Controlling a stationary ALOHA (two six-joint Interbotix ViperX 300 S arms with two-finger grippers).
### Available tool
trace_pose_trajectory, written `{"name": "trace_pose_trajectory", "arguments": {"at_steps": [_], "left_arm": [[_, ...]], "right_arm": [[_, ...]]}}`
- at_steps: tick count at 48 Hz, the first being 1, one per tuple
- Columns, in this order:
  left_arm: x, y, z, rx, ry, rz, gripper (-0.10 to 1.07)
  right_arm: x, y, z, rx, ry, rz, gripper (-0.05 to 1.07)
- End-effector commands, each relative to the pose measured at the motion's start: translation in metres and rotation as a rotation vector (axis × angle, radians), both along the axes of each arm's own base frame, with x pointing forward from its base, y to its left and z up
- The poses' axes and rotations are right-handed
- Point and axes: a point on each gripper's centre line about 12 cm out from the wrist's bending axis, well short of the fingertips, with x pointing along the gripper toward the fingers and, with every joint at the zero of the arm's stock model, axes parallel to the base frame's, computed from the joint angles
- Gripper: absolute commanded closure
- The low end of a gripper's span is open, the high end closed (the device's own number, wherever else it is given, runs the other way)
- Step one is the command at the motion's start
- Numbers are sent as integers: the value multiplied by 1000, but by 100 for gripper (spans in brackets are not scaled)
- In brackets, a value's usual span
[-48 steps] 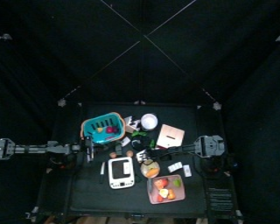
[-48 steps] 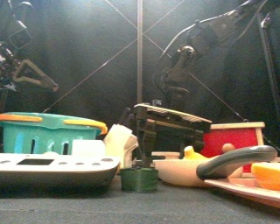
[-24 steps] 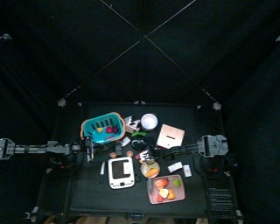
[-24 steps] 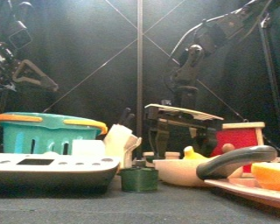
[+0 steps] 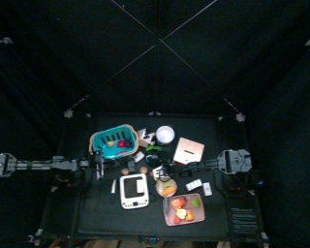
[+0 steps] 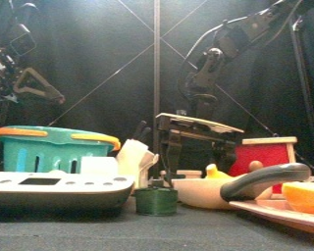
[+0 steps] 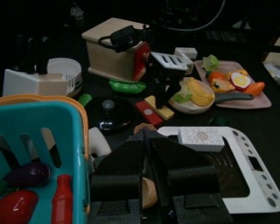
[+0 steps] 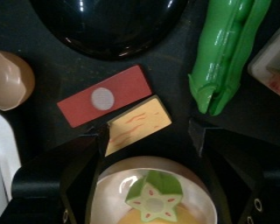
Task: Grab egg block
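Observation:
The round cream piece is a toy pan with a banana and a green star-shaped slice in it. It lies on the table directly under my right gripper point(image 8: 149, 144), between the two wide-open jaws, which do not touch it. From the front, the same right gripper point(image 6: 199, 155) hangs open just above the cluttered middle of the table. In the top view the right gripper point(image 5: 162, 174) reaches in from the right. The left wrist view shows the pan beside the fruit tray. My left gripper point(image 7: 149, 153) rests at the left, shut and empty.
Around the pan lie a red block with a white dot point(image 8: 104, 96), a yellow slice point(image 8: 140, 122), a green pod point(image 8: 224, 52), a black pan lid and a brown shell point(image 8: 8, 79). A teal basket point(image 5: 112, 141), a white toy cooktop point(image 5: 133, 191) and a fruit tray point(image 5: 184, 208) crowd the table.
The right gripper has shifted slightly over the middle of the table and stayed open. The left arm has not moved.

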Motion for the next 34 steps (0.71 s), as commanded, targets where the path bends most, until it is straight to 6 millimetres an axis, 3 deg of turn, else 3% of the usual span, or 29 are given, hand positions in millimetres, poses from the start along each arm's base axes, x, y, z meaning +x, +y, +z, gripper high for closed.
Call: {"name": "trace_pose_trajectory", "arguments": {"at_steps": [1, 34], "left_arm": [[1, 1, 2, 0, 0, 3, 51], [1, 1, 2, 0, 8, 6, 51]], "right_arm": [[9, -3, 19, -2, -59, -9, 2], [18, 0, 3, 8, -31, -3, 2]]}}
